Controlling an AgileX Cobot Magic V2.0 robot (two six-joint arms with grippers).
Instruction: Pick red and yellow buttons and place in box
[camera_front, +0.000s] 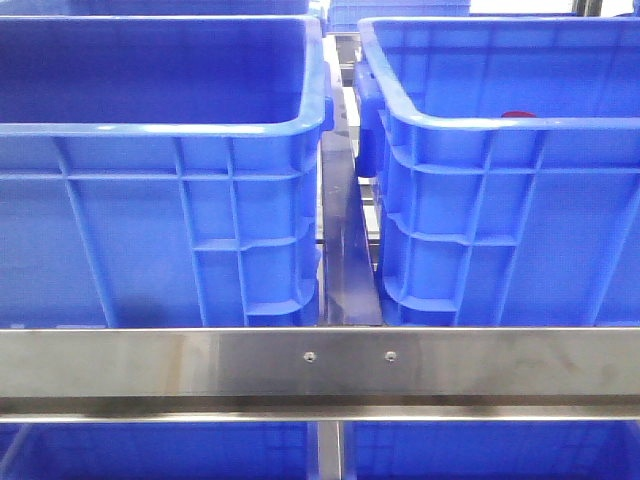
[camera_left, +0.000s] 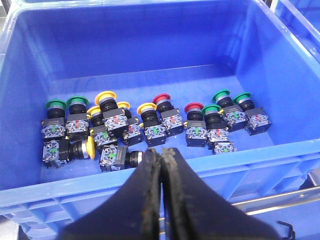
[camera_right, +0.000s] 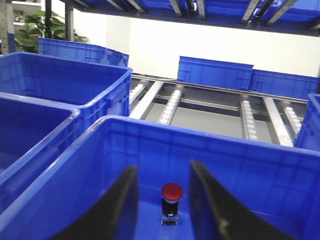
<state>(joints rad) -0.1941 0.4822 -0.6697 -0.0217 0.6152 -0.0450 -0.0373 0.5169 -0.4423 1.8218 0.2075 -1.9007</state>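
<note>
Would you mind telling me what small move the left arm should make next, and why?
Probably open the left gripper and lower it toward a yellow button. It is shut and empty above the crate of mixed buttons, while the right gripper is open over a red button standing alone in the box, so yellow seems still missing there.

The left end effector (camera_left: 162, 160) had its black fingers (camera_left: 150, 185) pressed together, empty. The right end effector (camera_right: 162, 200) stood spread wide, its fingers (camera_right: 207, 200) gripping nothing.
</note>
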